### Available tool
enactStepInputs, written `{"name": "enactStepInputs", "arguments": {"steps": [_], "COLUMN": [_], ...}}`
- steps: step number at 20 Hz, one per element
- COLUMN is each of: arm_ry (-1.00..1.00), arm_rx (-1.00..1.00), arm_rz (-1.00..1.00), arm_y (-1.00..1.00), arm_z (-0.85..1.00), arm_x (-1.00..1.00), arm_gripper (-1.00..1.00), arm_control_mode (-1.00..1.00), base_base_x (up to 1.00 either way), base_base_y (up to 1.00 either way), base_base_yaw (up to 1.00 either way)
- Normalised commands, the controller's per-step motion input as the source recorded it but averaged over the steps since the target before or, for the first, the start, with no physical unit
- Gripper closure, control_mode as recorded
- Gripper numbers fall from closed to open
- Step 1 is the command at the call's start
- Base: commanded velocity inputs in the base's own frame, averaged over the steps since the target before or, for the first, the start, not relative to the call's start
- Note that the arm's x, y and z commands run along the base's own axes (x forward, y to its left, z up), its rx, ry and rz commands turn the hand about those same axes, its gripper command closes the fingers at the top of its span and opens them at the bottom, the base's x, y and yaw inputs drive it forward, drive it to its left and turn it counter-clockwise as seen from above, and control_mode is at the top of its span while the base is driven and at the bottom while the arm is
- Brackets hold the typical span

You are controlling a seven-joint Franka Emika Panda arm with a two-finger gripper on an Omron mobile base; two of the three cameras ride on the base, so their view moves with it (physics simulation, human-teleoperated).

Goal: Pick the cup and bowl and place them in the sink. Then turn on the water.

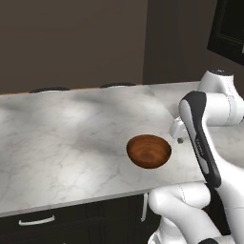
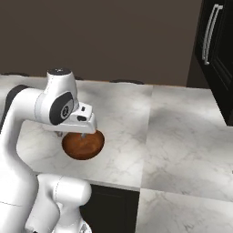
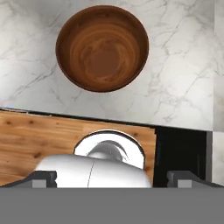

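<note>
The gripper [image 3: 111,178] stands spread wide with nothing between its fingertips [image 3: 43,178], touching nothing. Ahead of it in the hand view, well clear of the tips, the bowl [image 3: 102,47] sits upright on the white marble counter [image 3: 183,78]. Nearer the hand lies wooden floor [image 3: 35,140]. A dark wall [image 1: 71,43] rises behind the counter.
</note>
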Motion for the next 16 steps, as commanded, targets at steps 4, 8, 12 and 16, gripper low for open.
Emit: {"name": "enactStepInputs", "arguments": {"steps": [4, 8, 12, 16], "arm_ry": [0.0, 0.0, 0.0, 0.0], "arm_rx": [0.0, 0.0, 0.0, 0.0], "arm_rz": [0.0, 0.0, 0.0, 0.0], "arm_y": [-0.13, -0.11, 0.0, -0.01], "arm_z": [-0.11, -0.16, -0.2, -0.23], "arm_x": [0.41, 0.4, 0.45, 0.4], "arm_gripper": [-1.0, -1.0, -1.0, -1.0], "arm_control_mode": [-1.0, -1.0, -1.0, -1.0], "base_base_x": [0.0, 0.0, 0.0, 0.0], "base_base_y": [0.0, 0.0, 0.0, 0.0], "base_base_yaw": [0.0, 0.0, 0.0, 0.0]}}
